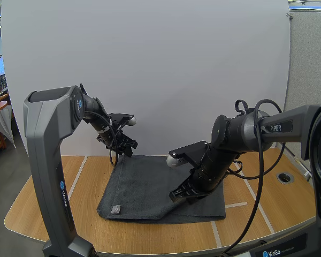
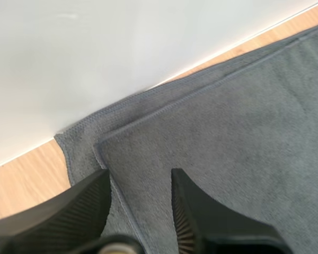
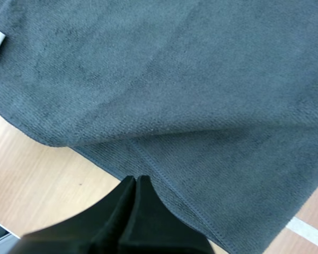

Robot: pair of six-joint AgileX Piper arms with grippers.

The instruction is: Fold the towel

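The towel [image 1: 150, 184] is lying on the surface [image 1: 53, 209] at the lower middle of the high view. One fold is judged done, since one layer is being seen over another, and a further fold is probably being left. The left gripper [image 2: 139, 175] is being held spread and empty over the far left corner, and the right gripper [image 3: 135, 181] is being held closed on nothing above the near edge.
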